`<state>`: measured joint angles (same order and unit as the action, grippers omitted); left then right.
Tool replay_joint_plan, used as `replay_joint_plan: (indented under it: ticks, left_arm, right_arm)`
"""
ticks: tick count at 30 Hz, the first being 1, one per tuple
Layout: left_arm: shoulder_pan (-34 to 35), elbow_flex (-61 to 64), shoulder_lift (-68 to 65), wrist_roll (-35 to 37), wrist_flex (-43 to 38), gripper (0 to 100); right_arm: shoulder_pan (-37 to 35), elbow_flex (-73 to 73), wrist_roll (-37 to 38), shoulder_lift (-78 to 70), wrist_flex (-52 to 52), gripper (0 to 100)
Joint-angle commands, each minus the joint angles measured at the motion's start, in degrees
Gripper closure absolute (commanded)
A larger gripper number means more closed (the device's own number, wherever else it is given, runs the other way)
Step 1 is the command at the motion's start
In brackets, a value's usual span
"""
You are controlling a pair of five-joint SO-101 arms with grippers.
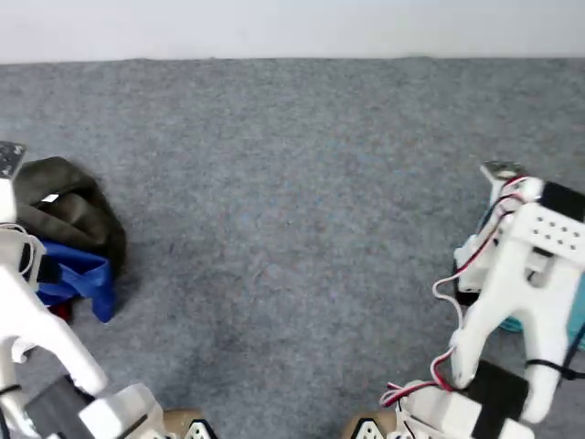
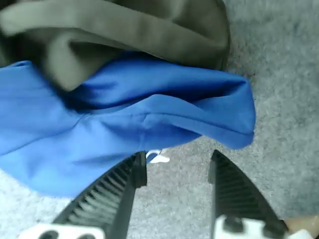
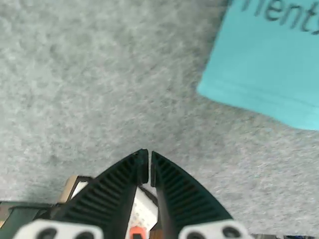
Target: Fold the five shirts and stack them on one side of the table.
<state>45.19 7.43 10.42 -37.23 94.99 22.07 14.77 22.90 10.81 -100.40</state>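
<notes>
Two arms stand at the near edge of the grey felt-covered table (image 1: 292,183), the left arm (image 1: 37,320) at the left side and the right arm (image 1: 535,274) at the right side. Beside the left arm a small heap of shirts lies at the table's left edge: an olive shirt (image 1: 69,206) on the far side, bunched and rumpled, and a blue shirt (image 1: 78,274) on the near side, its folds partly tucked under the olive cloth. A sliver of red cloth (image 1: 59,311) peeks out just under the blue one's near edge.

The left gripper (image 2: 177,162) hangs over the felt just beside the blue shirt (image 2: 149,119), its jaws spread wide and holding nothing. A small white tag (image 2: 157,157) shows at the shirt's edge, close to one jaw's tip. The olive shirt (image 2: 124,30) lies beyond it.

The right gripper (image 3: 146,155) hovers over bare felt with its jaws pressed together and nothing between them. A teal shirt (image 3: 269,64) lies flat near it at the table's right edge, partly under the right arm.
</notes>
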Motion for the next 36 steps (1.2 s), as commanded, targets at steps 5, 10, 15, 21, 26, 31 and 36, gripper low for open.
replay_joint_plan:
  ticks: [5,10,15,21,26,31,36]
  left_arm:
    - [-0.62,-1.89,-12.13,-1.32,-3.96,79]
    - [-0.62,-2.51,-17.58,-0.97,-11.25,86]
    - [-1.76,-2.86,-17.85,-1.14,-14.59,98]
    - [-4.22,-6.55,-6.86,0.44,-13.27,99]
    - [-8.26,-12.97,4.48,5.89,-13.27,99]
    - [-13.63,-21.76,10.11,13.19,-13.63,99]
    - [-18.81,-29.58,10.02,14.59,-11.6,98]
  right_arm:
    - [-4.79,2.55,-4.66,5.41,-2.33,98.5]
    - [-4.97,2.55,-6.33,6.46,-2.33,98.5]
    - [-4.79,2.55,-6.33,8.13,-2.42,98.5]
    - [-4.79,2.55,-6.33,10.77,-2.42,98.5]
    - [-4.88,2.55,-6.33,11.91,-2.42,98.5]
    - [-4.97,2.55,-6.33,11.91,-2.42,98.5]
    - [-4.97,2.55,-6.33,11.91,-2.42,98.5]
